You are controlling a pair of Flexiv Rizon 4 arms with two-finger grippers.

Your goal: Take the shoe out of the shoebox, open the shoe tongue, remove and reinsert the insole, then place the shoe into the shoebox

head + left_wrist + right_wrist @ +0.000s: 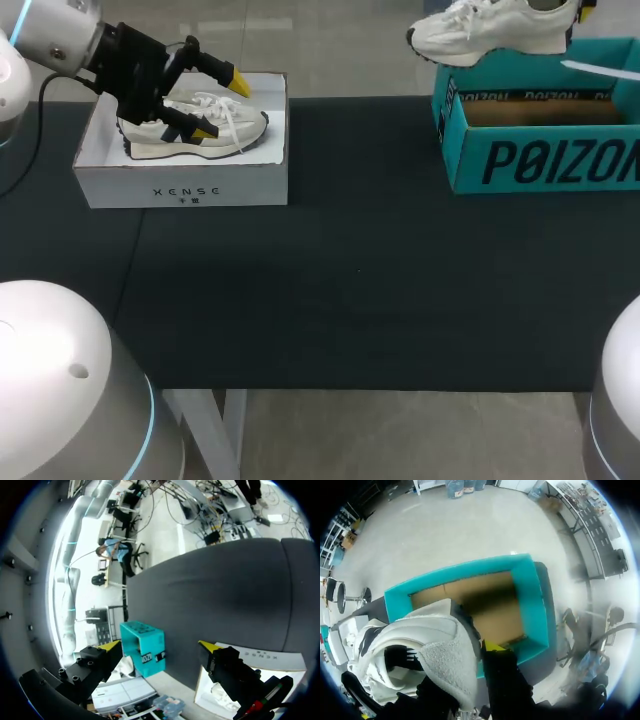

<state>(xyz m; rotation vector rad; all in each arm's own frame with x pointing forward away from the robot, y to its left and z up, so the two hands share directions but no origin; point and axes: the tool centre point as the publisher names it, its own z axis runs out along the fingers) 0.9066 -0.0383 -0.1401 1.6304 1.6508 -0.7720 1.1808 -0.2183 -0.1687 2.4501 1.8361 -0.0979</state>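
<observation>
Holding arm: the right gripper (470,655) is closed on the collar of the white shoe (495,30). One yellow tip shows at the collar edge and the other finger is hidden behind the padding, so I judge the grip from the shoe hanging clear of the box.
Shoe relative to jaws: the heel end is in the grip, and the toe reaches away from the jaws toward my left arm's side.
Long axis: roughly level, running along the long side of the teal shoebox (540,160).
Teal shoebox: directly beneath the jaws, open at the top, with its brown floor showing.
Left gripper (220,107): fingers spread wide and holding nothing. It hovers over a second shoe (195,140) lying in a white shoebox (180,185). That shoe sits below the tips, and I can see no contact.
Nearer arm: my right arm has the held shoe. My left is well apart from it, across the table.
Step, as I judge it: the shoe is out of its box and the tongue is not yet opened.
Coming move: it turns on the toe-to-left heading. The tongue faces up, so the left jaws would have to come across to reach it.
Risk: a collar-only hold may let the toe droop.
</observation>
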